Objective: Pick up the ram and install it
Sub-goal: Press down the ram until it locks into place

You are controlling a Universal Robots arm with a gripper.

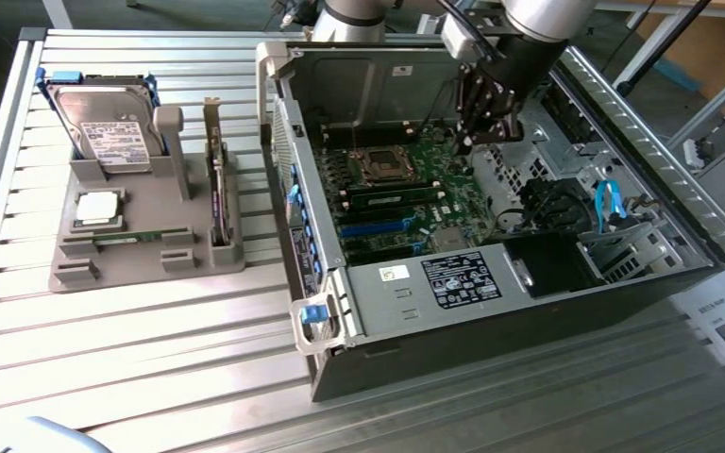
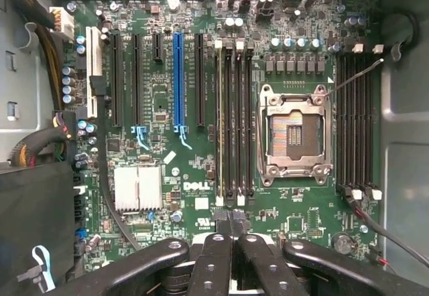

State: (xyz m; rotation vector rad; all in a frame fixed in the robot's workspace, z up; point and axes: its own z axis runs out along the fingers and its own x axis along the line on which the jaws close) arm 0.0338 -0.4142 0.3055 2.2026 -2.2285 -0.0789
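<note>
Black gripper (image 1: 466, 143) (image 2: 231, 222), fingers clenched on nothing, hangs inside open black computer case (image 1: 489, 363) over green motherboard (image 1: 432, 212) (image 2: 161, 102). Thin green ram stick (image 1: 127, 238) lies in grey holder (image 1: 136, 266) outside case, exterior view's left.

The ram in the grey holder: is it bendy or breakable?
The ram is a thin green board, so probably stiff and light. Being thin, it may snap if bent. It sits on edge in the grey holder, so it would likely topple without it.

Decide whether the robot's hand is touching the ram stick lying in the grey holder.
Apart. The exterior view shows the hand inside the open computer case, while the ram lies in the grey holder outside it, well clear.
</note>
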